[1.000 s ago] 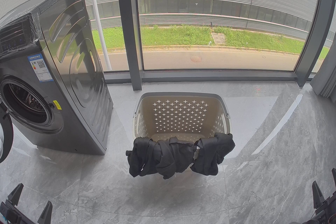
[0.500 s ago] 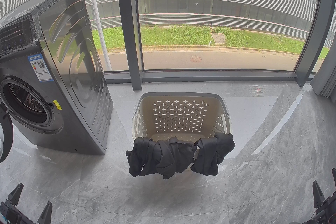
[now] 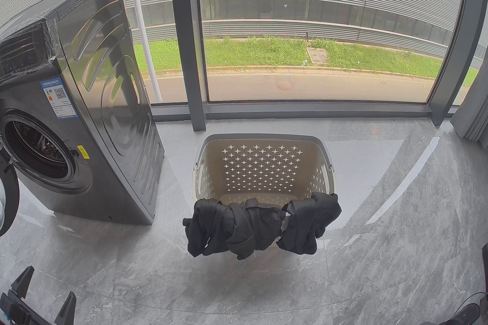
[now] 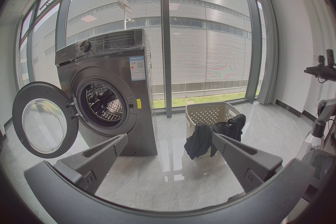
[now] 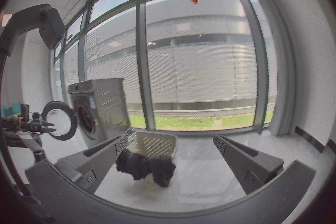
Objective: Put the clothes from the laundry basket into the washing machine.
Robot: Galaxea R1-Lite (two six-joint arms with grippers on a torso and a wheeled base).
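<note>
Laundry basket (image 3: 264, 138): I see it standing on the grey marble floor (image 3: 386, 239) in front of the window (image 3: 315, 11). It is cream plastic with star-shaped holes in its walls.
Clothes (image 3: 244, 229): dark garments are bunched over the basket's near rim and hang down its outer side.
Washing machine (image 3: 107, 92): it sits on the floor to the basket's left, with a strip of floor between them. Its round door (image 4: 44, 119) is swung wide and the drum (image 4: 101, 104) is exposed.
Left end effector (image 3: 46, 290): it is low on the basket's near-left, well apart from it. My left wrist view shows the fingers spread wide with nothing between them.
Right end effector (image 5: 169, 142): its fingers are also spread and hold nothing. It is on the basket's near-right and apart from it, and the clothes lie beyond its fingertips.
</note>
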